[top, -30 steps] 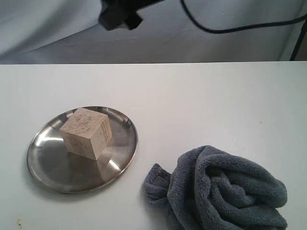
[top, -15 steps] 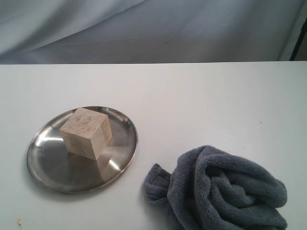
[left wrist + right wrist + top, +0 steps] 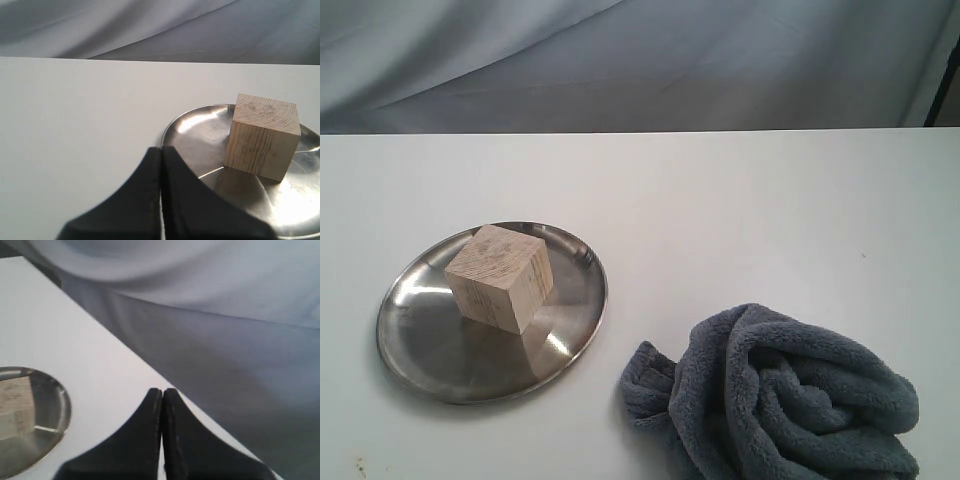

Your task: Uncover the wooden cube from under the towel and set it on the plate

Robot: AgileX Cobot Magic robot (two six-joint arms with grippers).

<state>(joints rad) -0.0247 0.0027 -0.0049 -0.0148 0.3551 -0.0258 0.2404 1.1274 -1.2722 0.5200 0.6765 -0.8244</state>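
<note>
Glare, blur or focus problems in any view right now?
Exterior view: hot glare spots on the plate, which mirrors the cube; towel texture clear. Left wrist view: cube grain crisp, shut jaws soft-edged. Right wrist view: plate and jaws both blurred.

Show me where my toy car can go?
The white table is bare along the back, behind the round shiny steel plate and the fluffy blue-grey towel. The front is crowded; only a narrow gap parts plate and towel.

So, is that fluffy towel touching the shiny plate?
Apart. The exterior view shows a strip of bare table between the towel and the plate.
</note>
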